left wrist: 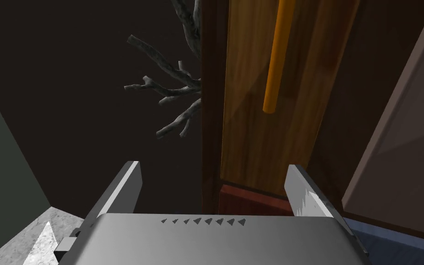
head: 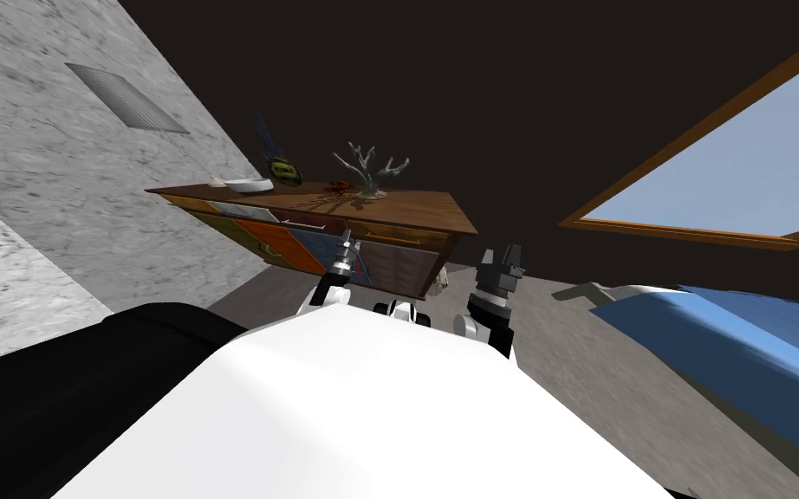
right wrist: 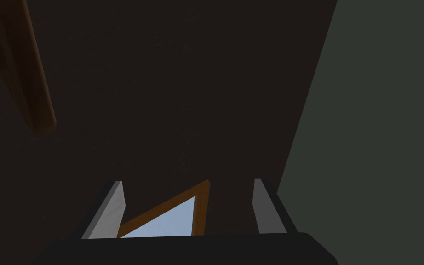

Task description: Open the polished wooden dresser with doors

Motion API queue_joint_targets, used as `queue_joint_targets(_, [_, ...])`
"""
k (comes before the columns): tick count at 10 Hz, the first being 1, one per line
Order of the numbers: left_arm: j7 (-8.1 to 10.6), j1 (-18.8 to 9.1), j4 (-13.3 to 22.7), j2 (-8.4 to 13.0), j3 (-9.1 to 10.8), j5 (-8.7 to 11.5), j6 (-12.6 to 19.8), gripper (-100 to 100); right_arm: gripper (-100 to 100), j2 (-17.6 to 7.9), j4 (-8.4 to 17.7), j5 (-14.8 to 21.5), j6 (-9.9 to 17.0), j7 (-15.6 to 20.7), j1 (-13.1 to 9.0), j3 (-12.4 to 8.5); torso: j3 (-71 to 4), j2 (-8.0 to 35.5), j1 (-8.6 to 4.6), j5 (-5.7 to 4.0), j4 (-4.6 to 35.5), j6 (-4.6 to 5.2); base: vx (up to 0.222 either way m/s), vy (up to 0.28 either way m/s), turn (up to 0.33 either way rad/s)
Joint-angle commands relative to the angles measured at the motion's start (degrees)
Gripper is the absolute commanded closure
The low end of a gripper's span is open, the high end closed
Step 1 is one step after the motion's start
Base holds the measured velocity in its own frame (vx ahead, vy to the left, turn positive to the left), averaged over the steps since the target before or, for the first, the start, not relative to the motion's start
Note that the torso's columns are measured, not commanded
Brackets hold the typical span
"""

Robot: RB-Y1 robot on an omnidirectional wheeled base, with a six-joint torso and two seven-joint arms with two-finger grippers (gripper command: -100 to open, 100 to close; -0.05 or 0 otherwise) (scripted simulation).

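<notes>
- The task appears barely begun. The dresser stands on the grey floor against a dark wall, and its fronts all look flush, with no door or drawer seen ajar.
- The left claw is released, its fingers spread wide and holding nothing. It hovers close to the dresser's front, just below the front edge of the top.
- An orange-yellow bar handle lies ahead of that claw, clear of both fingers. Closing on a handle and pulling is judged to be all that remains.
- Whether this bar serves a door or a drawer cannot be told from here.
- The right claw is raised beside the dresser's right end, fingers apart and empty.
- The top is dark, glossy reddish-brown wood with a thick edge. The panel behind the handle shows warm, streaked grain and a faint sheen.
- The rest of the front is a patchwork of flat panels in yellow, orange and blue. Below the handle are plain grey-brown panels, likely the doors.
- On the dresser's top, a grey branching ornament, knobbly like coral, stands about mid-length. A shallow white dish sits near the left end.
</notes>
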Motion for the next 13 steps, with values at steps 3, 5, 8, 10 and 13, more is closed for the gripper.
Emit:
queue_joint_targets(3, [-0.25,-0.12,0.67,-0.27,-1.52,-1.06,4.64,-100,0,0.00,0.00,0.00,0.00,0.00,0.00,0.00,-0.01,-0.02,0.00,0.00,0.00,0.00,0.015,-0.050,-0.072])
queue_joint_targets(5, [-0.33,-0.21,1.00,-0.15,-2.12,-1.49,6.52,-100,0,0.00,0.00,0.00,0.00,0.00,0.00,0.00,0.00,0.00,0.00,0.00,0.00,0.00,0.013,-0.049,-0.079])
queue_joint_targets(8, [-0.36,0.21,-0.49,-0.16,-2.19,-1.56,7.94,-100,0,0.00,0.00,0.00,0.00,0.00,0.00,-0.01,0.01,0.02,0.10,0.02,0.01,-0.01,0.023,-0.021,-0.020])
queue_joint_targets(10, [-0.37,0.49,-1.10,-0.17,-2.22,-1.56,8.16,-100,0,-0.01,0.00,0.00,0.00,0.00,0.02,-0.01,-0.18,-0.31,0.07,0.02,-0.08,0.00,0.098,0.007,-0.008])
queue_joint_targets(13, [-0.20,0.80,-1.68,0.18,-2.33,-1.44,7.67,100,0,0.00,0.00,0.00,0.00,0.00,-0.01,-0.01,0.15,0.05,0.07,0.20,-0.25,0.07,-0.068,0.001,0.016])
